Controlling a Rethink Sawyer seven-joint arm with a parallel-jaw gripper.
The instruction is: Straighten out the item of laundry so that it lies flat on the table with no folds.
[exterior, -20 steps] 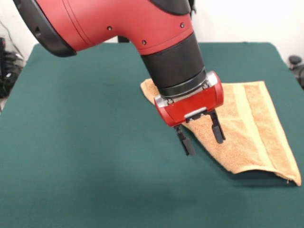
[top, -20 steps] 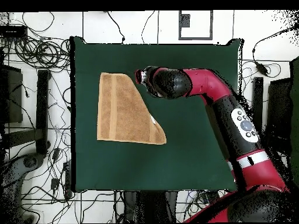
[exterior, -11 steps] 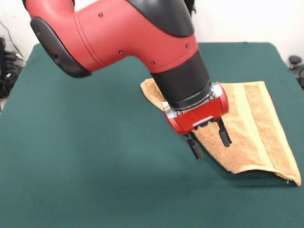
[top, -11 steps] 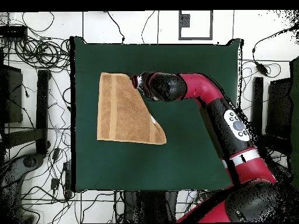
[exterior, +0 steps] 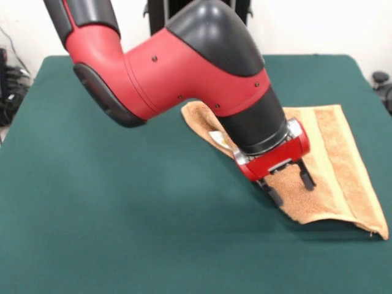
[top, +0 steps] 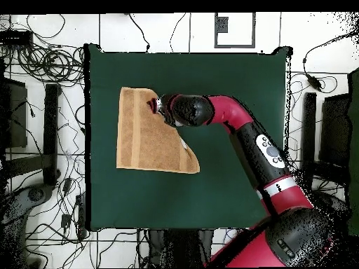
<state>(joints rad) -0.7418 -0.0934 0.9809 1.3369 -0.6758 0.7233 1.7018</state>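
Note:
The item of laundry [exterior: 335, 160] is a tan-orange towel folded on a diagonal into a rough triangle, lying on the right of the green table [exterior: 116, 214]. A paler woven band runs along its length. My gripper [exterior: 290, 188] is open and low over the folded diagonal edge, one fingertip [exterior: 274, 196] at the edge and the other over the terry. From overhead, the towel [top: 142, 140] lies at the left of the table [top: 231, 84], and the gripper [top: 154, 106] sits over its slanted edge near the top corner. The arm hides part of the towel.
The arm [exterior: 184, 67] reaches across the middle of the table from the back. Cables and equipment [top: 42, 105] lie on the floor around the table. The towel's near right corner [exterior: 380, 231] lies close to the table's edge.
The gripper has moved right and down, from beside the diagonal fold to over it. Its fingers stay apart. The towel has not shifted.

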